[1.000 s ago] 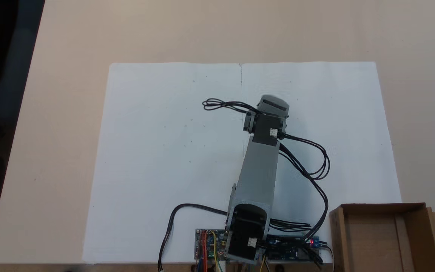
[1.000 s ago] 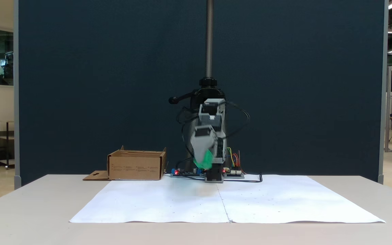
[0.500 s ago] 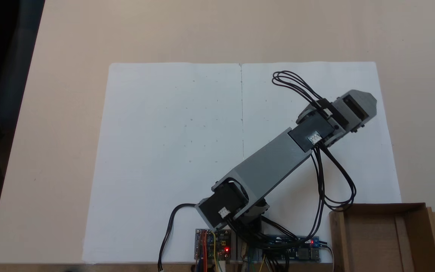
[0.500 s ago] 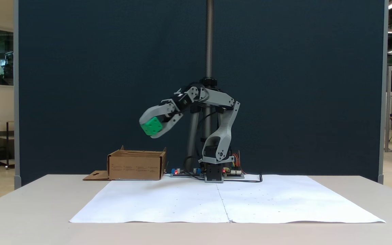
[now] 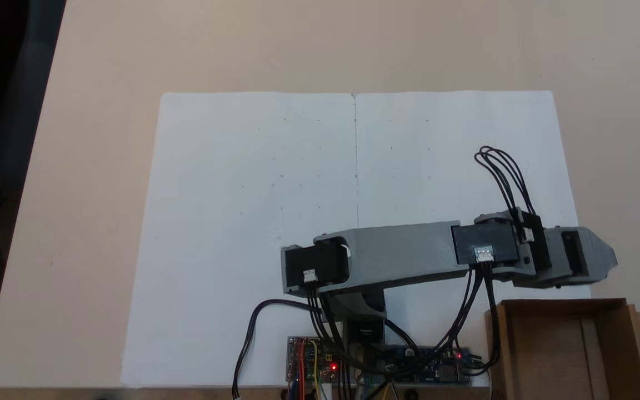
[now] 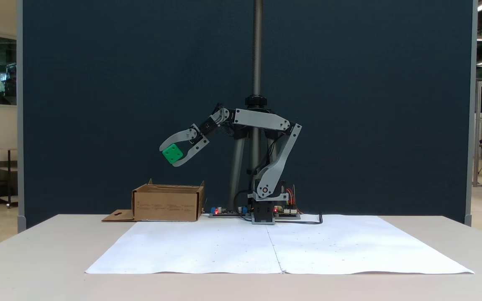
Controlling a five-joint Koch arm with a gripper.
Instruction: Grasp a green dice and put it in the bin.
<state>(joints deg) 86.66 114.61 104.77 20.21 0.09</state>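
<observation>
In the side-on fixed view the gripper [image 6: 173, 155] hangs high above the bin [image 6: 167, 204], its fingers [image 6: 177, 137] clamped on the green dice [image 6: 172, 153]. From above, the arm's grey shell hides the dice, beside the bin's [image 5: 564, 304] far wall above the tabletop [image 5: 98, 166]

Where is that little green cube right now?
In a fixed view, the green dice is held up in the air between the gripper fingers, above the cardboard bin at the left.
</observation>
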